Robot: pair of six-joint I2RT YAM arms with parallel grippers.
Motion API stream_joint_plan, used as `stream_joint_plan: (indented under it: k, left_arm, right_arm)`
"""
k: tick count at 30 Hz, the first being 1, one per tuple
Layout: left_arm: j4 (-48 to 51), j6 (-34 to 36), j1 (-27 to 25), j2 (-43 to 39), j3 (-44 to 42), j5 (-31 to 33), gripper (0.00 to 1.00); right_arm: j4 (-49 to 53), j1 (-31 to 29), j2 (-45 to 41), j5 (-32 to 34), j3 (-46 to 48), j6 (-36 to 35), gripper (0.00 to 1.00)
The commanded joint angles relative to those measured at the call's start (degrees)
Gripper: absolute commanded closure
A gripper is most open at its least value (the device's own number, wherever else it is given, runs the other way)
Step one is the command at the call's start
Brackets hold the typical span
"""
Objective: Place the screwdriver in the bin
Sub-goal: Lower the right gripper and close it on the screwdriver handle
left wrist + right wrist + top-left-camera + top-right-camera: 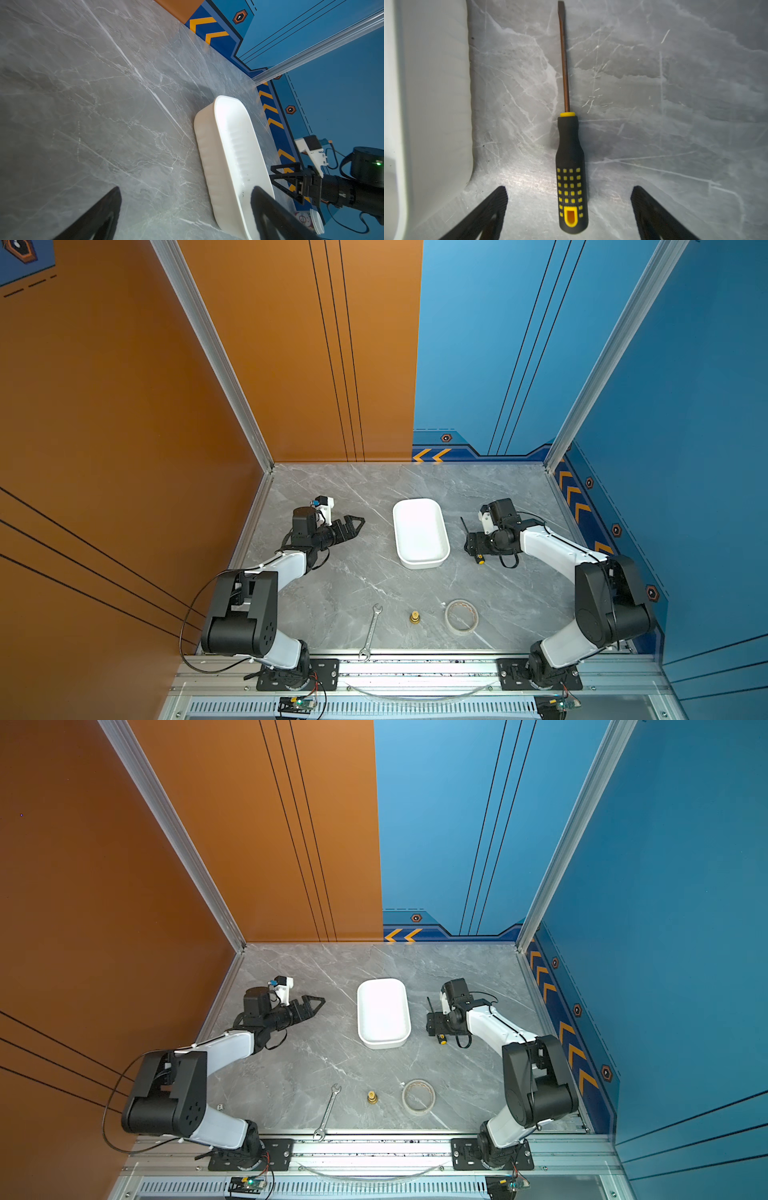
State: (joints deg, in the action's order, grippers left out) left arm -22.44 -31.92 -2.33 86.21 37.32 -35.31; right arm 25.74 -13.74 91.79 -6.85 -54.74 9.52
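looking through the right wrist camera, i see the screwdriver point(570, 170) lying flat on the grey table point(675, 104). it is outside the bin point(436, 104) and just beside it, with its shaft running along the bin's long wall without touching it. the right gripper point(569, 188) hangs over the handle with its fingers point(500, 197) spread wide, one on each side of it — released, grasping nothing. on the opposite side of the bin from the screwdriver, the left gripper point(185, 188) hovers above the table, near the bin but apart from it. its fingers are also spread and grasping nothing. in a top view, a wrench point(371, 632), a small brass fitting point(414, 617) and a roll of tape point(461, 616) lie on the table well apart from the bin, on its side toward the arm bases.
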Motion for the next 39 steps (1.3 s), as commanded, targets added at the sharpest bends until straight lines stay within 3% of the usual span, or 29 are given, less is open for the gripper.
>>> stream_joint_plan:
  k: [1,16,29,39]
  left_arm:
    - [0.44,-2.83,-0.40,1.06,1.67,-4.01,0.02]
    - [0.43,-5.17,-0.96,2.11,1.55,-5.49,0.02]
    - [0.45,-5.17,-1.01,2.22,0.98,-5.47,0.02]
    - [0.42,-4.55,-1.35,1.81,-0.27,-4.94,0.02]
  right_arm:
    - [2.51,-1.41,1.82,4.53,-2.18,1.51,0.12]
    - [6.02,-3.31,8.34,8.61,-7.73,2.71,0.38]
    - [6.25,-3.31,9.27,7.53,-7.76,3.42,0.58]
    - [6.26,-3.05,9.69,4.97,-7.88,4.25,0.88]
